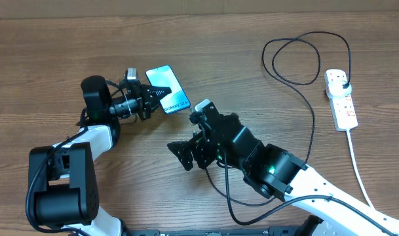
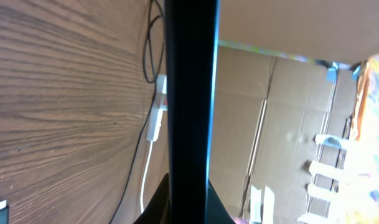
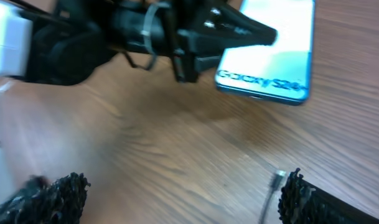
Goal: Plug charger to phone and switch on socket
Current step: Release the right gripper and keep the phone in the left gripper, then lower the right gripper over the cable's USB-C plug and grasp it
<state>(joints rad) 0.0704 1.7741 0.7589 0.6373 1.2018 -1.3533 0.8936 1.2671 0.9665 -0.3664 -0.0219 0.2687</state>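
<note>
Phone (image 1: 170, 82) partly behind left claw (image 1: 158, 96)

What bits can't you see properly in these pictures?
Left wrist view: the slim blue-white phone, edge-on in the left gripper, covers part of the white oblong power strip.
Overhead view: the strip's red switches are too small to read as on or off; the right arm hides part of the thin black charger cable.
Right wrist view: blurred, so whether the cable's tiny connector tip touches the open right gripper is unclear.
</note>
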